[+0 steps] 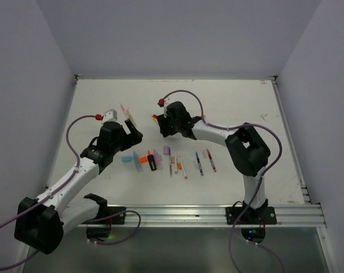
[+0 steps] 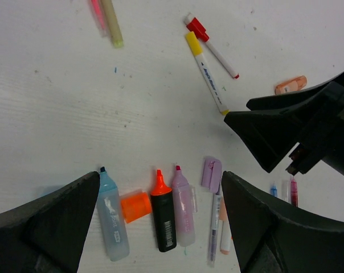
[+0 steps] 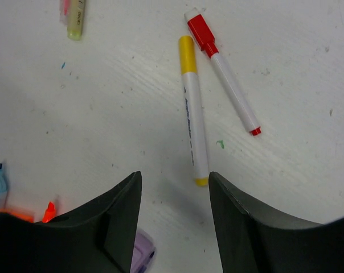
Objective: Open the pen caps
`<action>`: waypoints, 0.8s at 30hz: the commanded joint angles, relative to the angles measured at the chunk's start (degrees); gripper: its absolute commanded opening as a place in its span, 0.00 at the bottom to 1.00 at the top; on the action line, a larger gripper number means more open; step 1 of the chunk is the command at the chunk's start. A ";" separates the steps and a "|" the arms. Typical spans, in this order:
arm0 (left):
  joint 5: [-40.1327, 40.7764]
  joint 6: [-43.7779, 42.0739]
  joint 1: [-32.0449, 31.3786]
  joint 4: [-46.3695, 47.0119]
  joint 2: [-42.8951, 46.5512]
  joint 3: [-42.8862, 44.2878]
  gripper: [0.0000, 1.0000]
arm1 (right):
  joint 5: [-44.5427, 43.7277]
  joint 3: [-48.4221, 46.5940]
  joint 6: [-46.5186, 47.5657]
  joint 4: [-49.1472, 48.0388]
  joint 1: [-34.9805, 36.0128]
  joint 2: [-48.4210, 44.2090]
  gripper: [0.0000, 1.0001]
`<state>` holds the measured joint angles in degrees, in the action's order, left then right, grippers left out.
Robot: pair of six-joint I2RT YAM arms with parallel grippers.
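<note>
Right fingers (image 3: 103, 227) spread, empty; yellow-capped pen (image 3: 193, 114) on counter (image 3: 103, 114) just ahead at 12 o'clock, lying 12-to-6, cap (image 3: 187, 54) at far end. Left fingers (image 2: 46, 227) spread too, farther off.

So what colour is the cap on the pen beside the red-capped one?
Yellow cap, clearest in the right wrist view.

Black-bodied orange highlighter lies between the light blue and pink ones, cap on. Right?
No: cap off. The black-bodied orange highlighter lies between the light blue highlighter and pink highlighter, tip bare, orange plastic cap beside it. Left wrist view.
</note>
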<state>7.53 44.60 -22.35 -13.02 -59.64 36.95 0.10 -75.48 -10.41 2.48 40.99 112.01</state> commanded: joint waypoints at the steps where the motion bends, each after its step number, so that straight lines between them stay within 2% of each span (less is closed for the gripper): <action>1: -2.87 -1.53 2.13 -0.34 2.50 -2.14 0.91 | -3.17 -6.16 3.73 0.33 0.75 4.00 0.54; 8: -5.24 -1.80 3.72 0.44 3.12 -3.99 0.91 | -8.70 -12.32 6.20 2.44 1.90 11.21 0.49; 13: -5.51 -2.06 3.89 1.15 3.30 -4.43 0.91 | -9.06 -14.16 7.42 3.58 2.16 14.03 0.44; 16: -5.95 -2.06 4.07 1.59 3.04 -4.43 0.91 | -8.71 -13.55 8.21 4.20 2.86 14.29 0.33; 17: -6.21 -1.97 4.15 1.85 3.04 -4.34 0.91 | -8.45 -13.03 8.91 4.11 3.21 13.42 0.23; 19: -6.48 -1.80 4.07 2.12 2.69 -4.17 0.91 | -7.58 -10.75 9.18 3.15 3.74 11.93 0.13; 20: -6.82 -1.71 4.15 2.38 2.68 -4.08 0.91 | -7.05 -9.78 9.18 2.80 4.00 10.96 0.05; 22: -7.18 -1.27 4.24 2.73 2.33 -3.55 0.91 | -6.08 -6.18 9.10 0.95 4.44 7.28 0.00; 24: -7.27 -0.57 4.24 3.61 2.24 -3.03 0.91 | -4.41 -2.15 7.87 -1.24 4.62 2.81 0.00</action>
<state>1.61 43.90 -18.72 -12.78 -57.36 32.88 -6.37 -82.39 -2.46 2.96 44.77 122.06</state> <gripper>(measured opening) 0.908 0.053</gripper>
